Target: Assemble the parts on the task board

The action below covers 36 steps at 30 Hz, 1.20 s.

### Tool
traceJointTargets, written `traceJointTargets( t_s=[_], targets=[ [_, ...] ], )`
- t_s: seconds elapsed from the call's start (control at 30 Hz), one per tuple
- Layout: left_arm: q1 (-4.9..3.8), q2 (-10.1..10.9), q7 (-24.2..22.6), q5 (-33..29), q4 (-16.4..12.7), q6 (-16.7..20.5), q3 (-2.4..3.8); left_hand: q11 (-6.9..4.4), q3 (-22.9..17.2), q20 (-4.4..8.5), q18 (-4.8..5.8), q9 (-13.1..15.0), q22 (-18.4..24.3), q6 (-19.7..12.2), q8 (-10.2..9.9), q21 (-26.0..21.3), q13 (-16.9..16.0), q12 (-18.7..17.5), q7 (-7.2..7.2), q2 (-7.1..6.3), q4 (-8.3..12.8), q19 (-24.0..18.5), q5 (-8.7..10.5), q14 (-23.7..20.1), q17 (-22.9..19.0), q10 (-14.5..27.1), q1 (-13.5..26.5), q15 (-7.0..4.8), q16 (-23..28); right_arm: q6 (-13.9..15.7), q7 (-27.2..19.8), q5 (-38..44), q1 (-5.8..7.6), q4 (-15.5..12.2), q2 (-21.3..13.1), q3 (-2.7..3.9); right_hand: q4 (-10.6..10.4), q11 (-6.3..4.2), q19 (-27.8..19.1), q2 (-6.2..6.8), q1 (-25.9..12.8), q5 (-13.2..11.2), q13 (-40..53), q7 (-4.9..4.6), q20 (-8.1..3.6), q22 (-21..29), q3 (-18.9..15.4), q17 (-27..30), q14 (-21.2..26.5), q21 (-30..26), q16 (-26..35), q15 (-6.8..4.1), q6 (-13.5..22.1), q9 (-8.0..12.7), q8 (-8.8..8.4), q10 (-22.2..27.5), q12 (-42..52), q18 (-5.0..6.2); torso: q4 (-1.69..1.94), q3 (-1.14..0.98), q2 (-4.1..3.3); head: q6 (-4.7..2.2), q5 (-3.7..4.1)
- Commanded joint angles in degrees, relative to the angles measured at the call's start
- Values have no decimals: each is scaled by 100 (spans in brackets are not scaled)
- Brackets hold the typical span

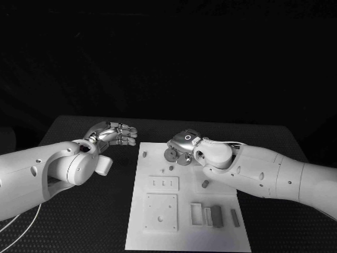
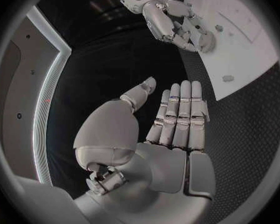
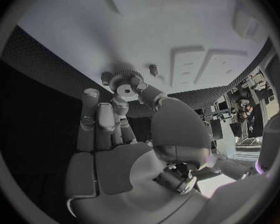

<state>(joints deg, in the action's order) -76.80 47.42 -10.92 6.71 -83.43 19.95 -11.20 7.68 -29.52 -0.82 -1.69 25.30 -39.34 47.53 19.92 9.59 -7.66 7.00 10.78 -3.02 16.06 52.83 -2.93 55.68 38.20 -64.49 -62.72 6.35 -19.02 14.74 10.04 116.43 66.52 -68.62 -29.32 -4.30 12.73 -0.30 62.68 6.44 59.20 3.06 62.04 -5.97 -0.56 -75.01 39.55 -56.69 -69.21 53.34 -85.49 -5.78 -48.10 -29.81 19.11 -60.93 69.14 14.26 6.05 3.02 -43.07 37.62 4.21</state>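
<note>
The white task board lies in the middle of the table. My right hand hovers over its far end and pinches a small toothed gear between thumb and fingers. In the right wrist view the gear sits at the fingertips, just above the board and close to a short peg. My left hand is off the board's far left corner, holding nothing. The left wrist view shows this hand flat with straight fingers, and beyond it the right hand with the gear.
On the board, two small pegs stand near the middle. Two raised square plates lie on its left half. Several grey bars lie side by side at the near right. Black table surrounds the board.
</note>
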Motion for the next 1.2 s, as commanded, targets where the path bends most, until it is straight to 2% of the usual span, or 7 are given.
traceJointTargets(
  t_s=[0.03,0.47,0.77,0.93,1.1,1.2],
  targets=[
    [-8,-3,-39,22,-13,-41,5,39,17,2,-1,-5,-7,-35,-27,-28,4,-20,-1,-70,2,-47,-21,-30,9,0,0,22,31,-239,12,13,-48,-7,-14,-31,-31,21,-25,60,18,-18,-6,-14,20,-75,3,8,38,-25,28,6,-909,-9,39,4,-38,74,5,3,0,5,7],
    [-8,1,-39,22,-23,-37,5,40,17,1,-1,-6,-8,-36,-27,-30,4,-23,0,-71,2,-49,-21,-32,12,0,-1,23,36,-269,6,0,-62,-62,-37,-31,-47,15,-24,74,12,-18,-10,-8,23,-77,-1,12,34,-25,24,4,-928,-13,44,-1,-37,74,3,5,0,22,7],
    [-8,14,-38,22,-36,-33,5,40,17,1,-1,-6,-9,-36,-27,-32,4,-26,0,-71,3,-50,-21,-33,14,0,-2,23,40,-283,15,-21,-66,-56,-43,-31,-64,13,-26,128,9,-18,-18,-7,24,-79,-5,45,51,-29,26,2,-924,-12,35,-3,-38,74,2,5,-1,26,7],
    [-9,18,-37,22,-40,-31,5,41,17,0,-1,-6,-10,-37,-27,-33,4,-27,0,-73,4,-51,-21,-33,15,0,-3,24,42,-245,34,-40,-66,-56,-45,-31,-90,20,-28,188,11,-18,-27,-16,25,-78,2,83,75,-37,33,1,-896,-5,10,3,-45,74,4,6,0,26,5],
    [-9,20,-37,22,-43,-34,5,41,17,0,-1,-7,-10,-37,-27,-35,3,-28,0,-74,4,-52,-21,-34,16,0,-4,24,43,-172,64,-70,-66,-37,-38,-31,-172,121,-50,375,50,-20,-107,-129,35,-72,41,247,203,-76,71,73,-544,79,-204,83,-147,74,2,5,0,22,6],
    [-9,20,-37,22,-44,-32,5,41,16,-1,-1,-7,-10,-37,-27,-35,3,-29,1,-73,4,-52,-21,-35,17,0,-5,24,45,-192,63,-60,-66,-41,-42,-31,-199,142,-54,415,62,-19,-128,-151,41,-72,45,255,212,-84,72,96,-506,87,-225,91,-162,74,5,4,1,28,10]
  ],
)
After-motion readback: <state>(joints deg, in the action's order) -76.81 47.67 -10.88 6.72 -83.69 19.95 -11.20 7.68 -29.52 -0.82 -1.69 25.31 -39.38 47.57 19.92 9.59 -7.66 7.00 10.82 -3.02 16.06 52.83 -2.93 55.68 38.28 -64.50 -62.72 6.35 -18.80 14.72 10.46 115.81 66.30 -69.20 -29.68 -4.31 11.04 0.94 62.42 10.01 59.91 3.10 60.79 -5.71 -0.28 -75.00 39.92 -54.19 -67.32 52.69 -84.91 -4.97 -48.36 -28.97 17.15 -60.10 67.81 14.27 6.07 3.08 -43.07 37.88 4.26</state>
